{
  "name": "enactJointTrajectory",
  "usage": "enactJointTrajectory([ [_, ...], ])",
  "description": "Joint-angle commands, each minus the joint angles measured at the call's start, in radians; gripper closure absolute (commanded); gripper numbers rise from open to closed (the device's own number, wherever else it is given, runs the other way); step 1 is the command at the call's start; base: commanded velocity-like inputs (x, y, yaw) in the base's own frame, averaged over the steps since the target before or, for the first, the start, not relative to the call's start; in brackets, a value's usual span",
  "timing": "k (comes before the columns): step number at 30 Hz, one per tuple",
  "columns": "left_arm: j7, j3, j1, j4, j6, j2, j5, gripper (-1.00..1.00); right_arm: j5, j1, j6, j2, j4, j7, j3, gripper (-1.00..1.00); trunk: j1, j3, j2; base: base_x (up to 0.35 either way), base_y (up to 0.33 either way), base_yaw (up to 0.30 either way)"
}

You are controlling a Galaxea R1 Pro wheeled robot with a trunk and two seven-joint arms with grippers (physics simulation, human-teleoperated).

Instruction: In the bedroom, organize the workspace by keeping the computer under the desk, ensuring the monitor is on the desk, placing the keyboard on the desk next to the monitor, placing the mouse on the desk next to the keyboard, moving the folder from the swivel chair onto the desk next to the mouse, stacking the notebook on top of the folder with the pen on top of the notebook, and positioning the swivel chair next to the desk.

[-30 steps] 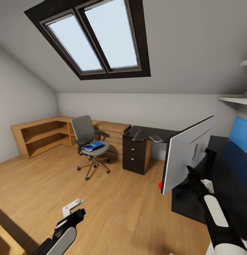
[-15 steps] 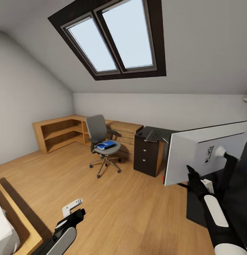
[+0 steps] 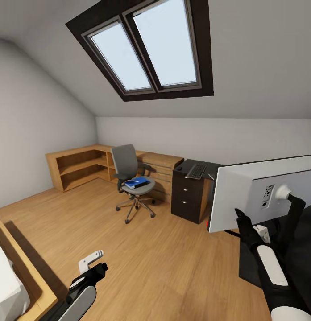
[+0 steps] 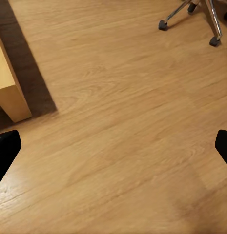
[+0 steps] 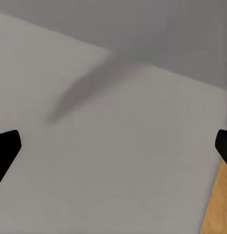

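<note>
The monitor [image 3: 258,191] shows its pale back at the right, its black stand on the black desk [image 3: 302,249]. My right gripper [image 3: 241,218] is open just behind the screen's lower edge; in the right wrist view the gripper [image 5: 113,146] is spread wide over the grey panel. Low over the floor, my left gripper [image 3: 99,269] is open and empty. The keyboard [image 3: 196,170] and mouse [image 3: 179,168] lie on the desk's far end. On the swivel chair [image 3: 126,162] rests the blue folder [image 3: 136,182]. The computer, notebook and pen are hidden.
A dark drawer unit [image 3: 187,196] stands under the desk's far end, with a wooden drawer chest [image 3: 163,171] and low wooden shelving [image 3: 79,167] along the back wall. A wooden bed frame [image 3: 21,276] fills the lower left corner. Chair casters [image 4: 211,41] show over open wooden floor.
The camera has turned, so the room has slid right in the picture. The monitor's back now faces me more squarely. Both grippers keep their places in the picture.
</note>
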Motion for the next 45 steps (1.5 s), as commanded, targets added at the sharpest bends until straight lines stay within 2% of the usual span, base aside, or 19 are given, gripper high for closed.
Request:
enactJointTrajectory([
  [1,0.006,-0.002,-0.001,-0.001,0.005,0.001,0.002,-1.00,0.003,-0.001,0.005,0.000,-0.002,-0.006,-0.001,-1.00,0.000,-0.001,-0.001,0.000,0.000,0.000],
  [2,0.006,-0.002,-0.001,-0.001,0.005,0.001,0.002,-1.00,0.015,-0.001,0.005,0.001,-0.002,-0.006,-0.001,-1.00,0.000,-0.001,-0.001,0.000,0.000,0.000],
  [3,0.006,-0.003,-0.001,-0.001,0.006,0.001,0.002,-1.00,0.068,-0.001,0.004,0.003,-0.002,-0.007,-0.002,-1.00,0.000,-0.001,-0.001,-0.116,-0.073,0.000],
  [11,0.005,-0.003,-0.001,-0.001,0.006,0.001,0.004,-1.00,0.128,0.000,0.000,0.004,0.004,-0.007,0.000,-1.00,0.000,-0.001,-0.001,-0.252,-0.086,0.000],
  [14,0.005,-0.003,-0.001,-0.001,0.006,0.001,0.004,-1.00,0.179,0.000,-0.001,0.004,0.005,-0.007,0.001,-1.00,0.000,-0.001,-0.001,-0.294,-0.030,0.000],
  [15,0.006,-0.002,-0.001,-0.001,0.006,0.001,0.004,-1.00,0.319,-0.001,-0.004,0.006,0.008,-0.007,0.001,-1.00,0.000,-0.001,-0.001,-0.202,-0.006,0.000],
  [16,0.006,-0.002,-0.001,-0.001,0.006,0.001,0.004,-1.00,0.348,-0.001,-0.006,0.007,0.009,-0.007,0.001,-1.00,0.000,-0.001,-0.001,-0.162,-0.005,0.000],
  [17,0.006,-0.002,-0.001,-0.001,0.006,0.001,0.004,-1.00,0.405,-0.001,-0.011,0.008,0.010,-0.006,0.001,-1.00,0.000,-0.001,-0.001,-0.104,-0.003,0.000],
  [18,0.006,-0.002,-0.001,-0.001,0.006,0.001,0.004,-1.00,0.434,-0.001,-0.013,0.008,0.011,-0.006,0.001,-1.00,0.000,-0.001,-0.001,-0.083,-0.003,0.000],
  [19,0.006,-0.002,-0.001,-0.001,0.006,0.001,0.003,-1.00,0.490,-0.001,-0.016,0.008,0.012,-0.005,0.004,-1.00,0.000,-0.001,-0.001,-0.053,-0.002,0.000],
  [21,0.006,-0.002,-0.001,-0.001,0.006,0.001,0.003,-1.00,0.547,-0.001,-0.018,0.008,0.012,-0.005,0.018,-1.00,0.000,-0.001,-0.001,-0.038,-0.001,0.000],
  [22,0.006,-0.002,-0.001,-0.001,0.006,0.001,0.003,-1.00,0.609,-0.001,-0.019,0.008,0.012,-0.005,0.048,-1.00,0.000,-0.001,-0.001,-0.022,-0.001,0.000],
  [23,0.006,-0.002,-0.001,-0.001,0.006,0.001,0.003,-1.00,0.768,-0.001,-0.019,0.008,0.008,-0.011,0.159,-1.00,0.000,-0.001,-0.001,-0.007,0.000,0.000],
  [26,0.006,-0.002,-0.001,-0.001,0.006,0.001,0.004,-1.00,0.835,-0.001,-0.018,0.009,0.008,-0.053,0.209,-1.00,0.000,-0.001,-0.001,-0.004,0.000,0.000],
  [32,0.006,-0.002,-0.001,0.000,0.006,0.001,0.004,-1.00,0.873,-0.001,0.007,0.030,0.001,-0.174,0.243,-1.00,0.000,-0.001,-0.001,-0.001,0.000,0.000],
  [40,0.006,-0.003,-0.001,0.003,0.006,0.001,0.004,-1.00,0.886,-0.003,0.126,0.061,-0.030,-0.279,0.250,-1.00,0.000,-0.001,-0.001,0.000,0.000,0.000],
  [43,0.006,-0.003,-0.001,0.004,0.006,0.001,0.003,-1.00,0.887,-0.007,0.194,0.073,-0.036,-0.380,0.250,-1.00,0.000,-0.001,-0.001,0.000,0.000,0.000],
  [44,0.006,-0.004,-0.001,0.004,0.006,0.001,0.003,-1.00,0.884,-0.010,0.238,0.079,-0.044,-0.458,0.254,-1.00,0.000,-0.001,-0.001,0.000,0.000,0.000],
  [45,0.006,-0.004,-0.001,0.005,0.006,0.001,0.003,-1.00,0.882,-0.011,0.247,0.080,-0.050,-0.466,0.255,-1.00,0.000,-0.001,-0.001,0.000,0.000,0.000],
])
